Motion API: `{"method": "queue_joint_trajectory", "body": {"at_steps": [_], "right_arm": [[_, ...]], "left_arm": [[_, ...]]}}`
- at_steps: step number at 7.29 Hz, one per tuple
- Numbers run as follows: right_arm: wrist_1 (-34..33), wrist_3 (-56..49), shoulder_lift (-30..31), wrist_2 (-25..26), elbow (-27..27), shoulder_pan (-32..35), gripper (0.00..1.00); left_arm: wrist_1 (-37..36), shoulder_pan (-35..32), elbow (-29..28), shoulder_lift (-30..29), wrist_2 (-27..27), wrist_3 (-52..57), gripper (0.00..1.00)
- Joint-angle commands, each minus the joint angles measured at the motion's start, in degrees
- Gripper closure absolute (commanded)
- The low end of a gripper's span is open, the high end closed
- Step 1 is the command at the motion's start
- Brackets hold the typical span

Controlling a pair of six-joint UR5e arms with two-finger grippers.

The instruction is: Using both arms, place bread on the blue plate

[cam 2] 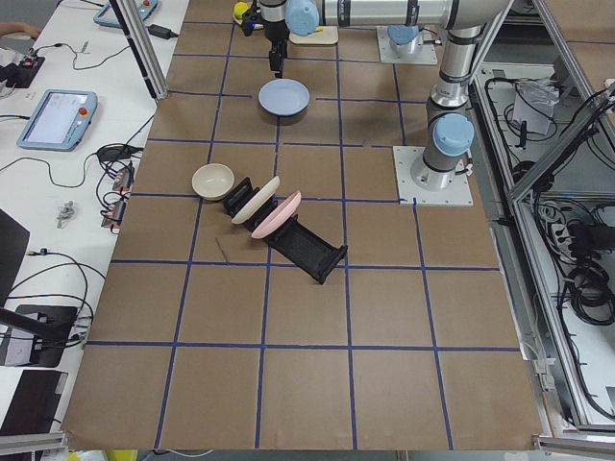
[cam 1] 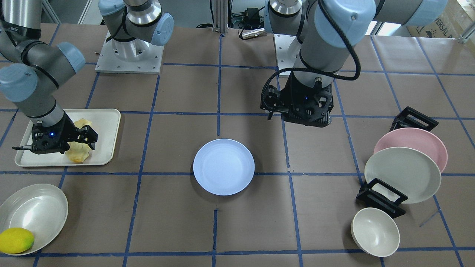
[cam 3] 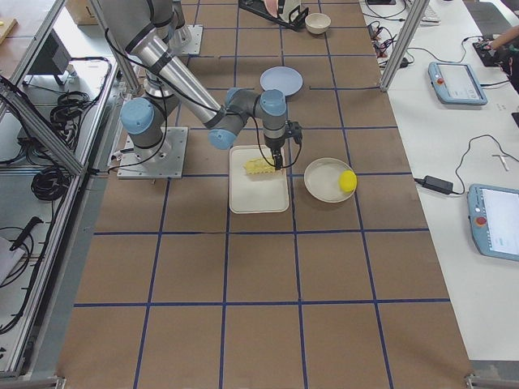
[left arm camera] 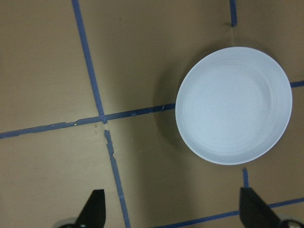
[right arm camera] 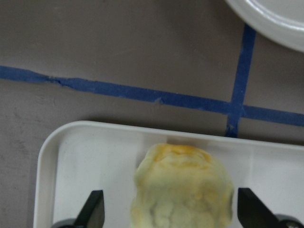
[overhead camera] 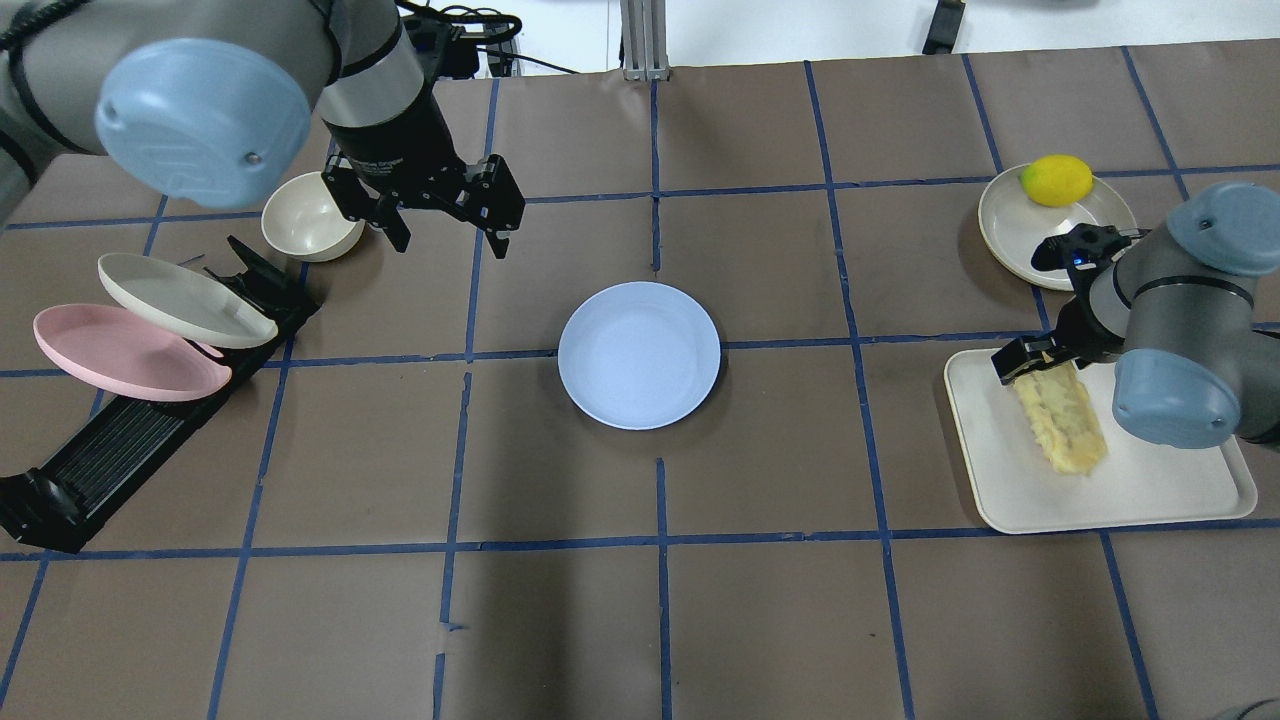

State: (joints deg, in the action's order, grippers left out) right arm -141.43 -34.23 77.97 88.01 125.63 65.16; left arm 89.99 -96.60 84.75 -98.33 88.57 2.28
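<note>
The bread (overhead camera: 1062,425) lies crosswise on a cream tray (overhead camera: 1150,490) at the robot's right. My right gripper (overhead camera: 1035,362) is low over its far, golden-brown end. In the right wrist view the bread (right arm camera: 183,185) sits between the two spread fingers (right arm camera: 95,211), with a clear gap on one side. That gripper is open. The blue plate (overhead camera: 639,355) lies empty at the table's centre. My left gripper (overhead camera: 447,225) hangs open and empty above the table, to the left of the plate. The plate also shows in the left wrist view (left arm camera: 233,104).
A cream plate (overhead camera: 1010,235) with a yellow lemon (overhead camera: 1057,180) lies beyond the tray. A black dish rack (overhead camera: 130,440) at the left holds a pink plate (overhead camera: 120,355) and a cream plate (overhead camera: 180,300). A cream bowl (overhead camera: 305,215) stands close to the left gripper.
</note>
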Motion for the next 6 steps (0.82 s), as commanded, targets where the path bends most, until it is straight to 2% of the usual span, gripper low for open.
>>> {"method": "queue_joint_trajectory", "body": {"at_steps": [1,2,3,4,5,6], "right_arm": [[-3.0,-0.4,0.2,0.2,2.5,-0.5,0.16],[-2.5,-0.4,0.2,1.2,2.6,-0.5,0.45],[-2.3,-0.3,0.2,2.8,2.9,-0.5,0.7],[-0.4,0.4,1.6,7.4,2.3,-0.4,0.85],[4.0,4.2,4.3,8.9,1.6,0.1,0.92],[9.4,11.3,6.1,8.0,-0.2,1.0,0.92]], "left_arm": [[9.1,-0.2,-6.8,0.9,3.3,0.0,0.0],[10.8,-0.2,-8.4,0.8,3.4,0.0,0.0],[10.6,-0.1,-7.1,1.8,3.4,0.3,0.0],[9.6,1.7,-6.7,1.9,3.1,3.5,0.0],[9.7,3.2,-6.7,2.8,2.7,4.7,0.0],[9.7,4.1,-6.4,4.5,2.7,4.9,0.0]]}}
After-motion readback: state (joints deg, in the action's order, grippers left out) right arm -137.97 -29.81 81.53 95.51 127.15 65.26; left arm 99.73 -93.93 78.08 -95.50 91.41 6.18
